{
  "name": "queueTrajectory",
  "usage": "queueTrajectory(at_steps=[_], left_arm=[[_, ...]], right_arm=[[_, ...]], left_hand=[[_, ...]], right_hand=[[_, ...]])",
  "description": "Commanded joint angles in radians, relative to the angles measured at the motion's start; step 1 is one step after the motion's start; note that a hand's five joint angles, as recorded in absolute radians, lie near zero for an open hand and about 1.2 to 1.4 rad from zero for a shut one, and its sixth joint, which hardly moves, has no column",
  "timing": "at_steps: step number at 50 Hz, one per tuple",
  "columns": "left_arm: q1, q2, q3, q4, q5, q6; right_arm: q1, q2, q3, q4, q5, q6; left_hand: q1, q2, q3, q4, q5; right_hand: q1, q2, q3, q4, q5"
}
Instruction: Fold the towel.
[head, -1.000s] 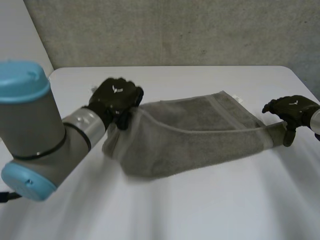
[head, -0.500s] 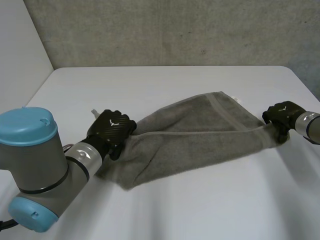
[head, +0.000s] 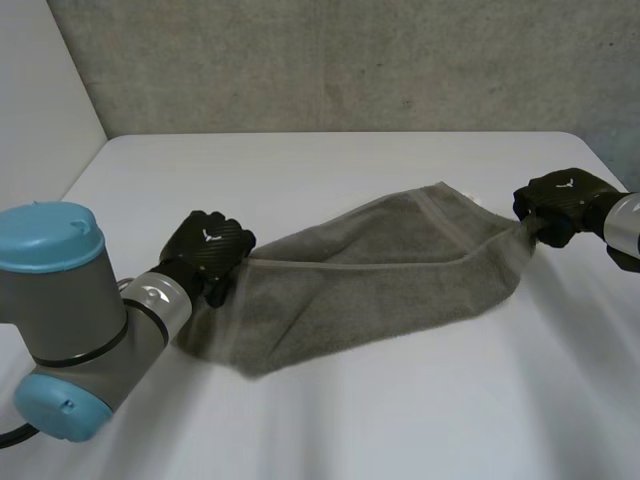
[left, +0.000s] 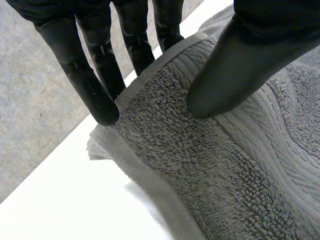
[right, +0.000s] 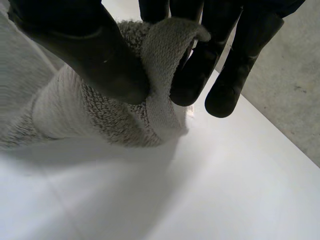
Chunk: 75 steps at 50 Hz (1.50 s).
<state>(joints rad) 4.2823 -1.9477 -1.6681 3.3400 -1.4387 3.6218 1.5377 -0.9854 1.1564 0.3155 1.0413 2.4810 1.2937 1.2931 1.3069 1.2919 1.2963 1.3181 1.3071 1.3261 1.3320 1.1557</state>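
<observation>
The left hand (head: 208, 250) is closed in a pinch on one short end of the towel (head: 380, 270). In the left wrist view its thumb (left: 235, 65) presses down on the ribbed band by the hem, while its fingers (left: 100, 95) lie straight along the far side of that edge. The right hand (head: 560, 200) pinches the opposite end. In the right wrist view that end is bunched into a thick roll between the thumb (right: 95, 55) and the fingers (right: 235, 75) curled behind it. Between the two grips the grey towel runs across the middle of the table (head: 300, 170), from near its left edge towards its right edge. Its upper edge is drawn fairly taut and its lower part sags in a belly onto the surface. It looks like soft, limp terry: probably light, with no stiffness of its own, and rough enough that it should not slip from a firm pinch. It will likely droop and bunch wherever it is unsupported. The hemmed corners and the flat woven band look like the firmest places to hold. The right hand's gathered grip may need resetting to a clean corner for a square fold. The left arm reaches in from the table's near left corner, wrist low and the back of the hand upward. The right forearm comes in over the right edge with its hand turned inward.
</observation>
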Motion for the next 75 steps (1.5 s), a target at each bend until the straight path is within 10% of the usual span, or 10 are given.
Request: queueTrajectory(at_steps=[1,41,75], left_arm=[[0.007,-0.036,0.001,-0.008,0.000,0.000],[-0.007,0.087,-0.058,-0.004,-0.104,0.001],[0.002,0.018,0.008,-0.010,-0.100,0.000]], right_arm=[[-0.004,-0.098,0.137,0.011,-0.012,-0.016],[-0.073,-0.136,0.295,0.004,-0.038,-0.071],[-0.062,-0.189,0.221,0.045,-0.023,-0.053]], left_hand=[[-0.220,-0.219,-0.233,-0.218,-0.397],[-0.414,-0.413,-0.427,-0.412,-0.591],[0.103,0.103,0.089,0.104,-0.075]], right_hand=[[0.078,0.089,0.070,0.064,0.066],[0.078,0.089,0.070,0.064,0.066],[0.078,0.089,0.070,0.064,0.066]])
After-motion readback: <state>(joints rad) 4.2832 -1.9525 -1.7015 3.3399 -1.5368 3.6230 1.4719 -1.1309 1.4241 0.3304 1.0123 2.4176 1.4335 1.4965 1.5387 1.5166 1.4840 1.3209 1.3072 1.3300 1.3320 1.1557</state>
